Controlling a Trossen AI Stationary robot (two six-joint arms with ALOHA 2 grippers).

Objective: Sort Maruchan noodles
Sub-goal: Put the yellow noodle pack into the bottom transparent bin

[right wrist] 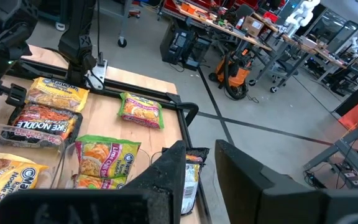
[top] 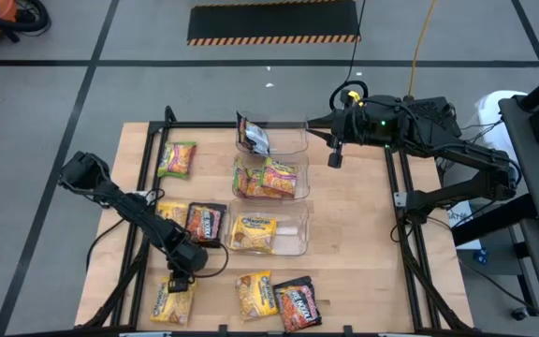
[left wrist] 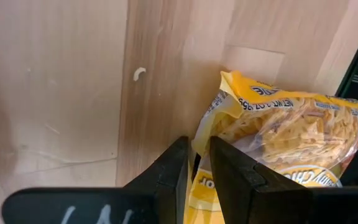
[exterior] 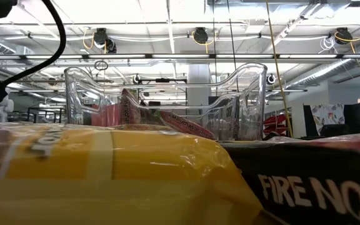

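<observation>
My left gripper (top: pixel 178 281) is down at the table's near left, shut on the edge of a yellow noodle packet (top: pixel 173 301), which also shows in the left wrist view (left wrist: pixel 291 124). My right gripper (top: pixel 335 157) is open and empty above the table, right of the far clear bin (top: pixel 288 140). That bin holds a dark packet (top: pixel 254 138). The middle bin (top: pixel 299 183) holds green-yellow packets (top: pixel 268 178). The near bin (top: pixel 298 239) holds a yellow packet (top: pixel 253 232). My left gripper pinches the yellow packet's crimped end edge (left wrist: pixel 207 130) between its two fingers (left wrist: pixel 232 177), whose tips stand almost together. The fingers come from above, pointing down. The edge is bunched up at the fingers, and the rest of the packet lies on the table.
Loose packets lie flat on the wood: a green-yellow one (top: pixel 177 159) at the far left, a yellow (top: pixel 171 213) and a dark one (top: pixel 206 223) mid-left, a yellow (top: pixel 255 293) and a dark one (top: pixel 298 302) at the near edge. Bare wood lies right of the bins (top: pixel 354 234).
</observation>
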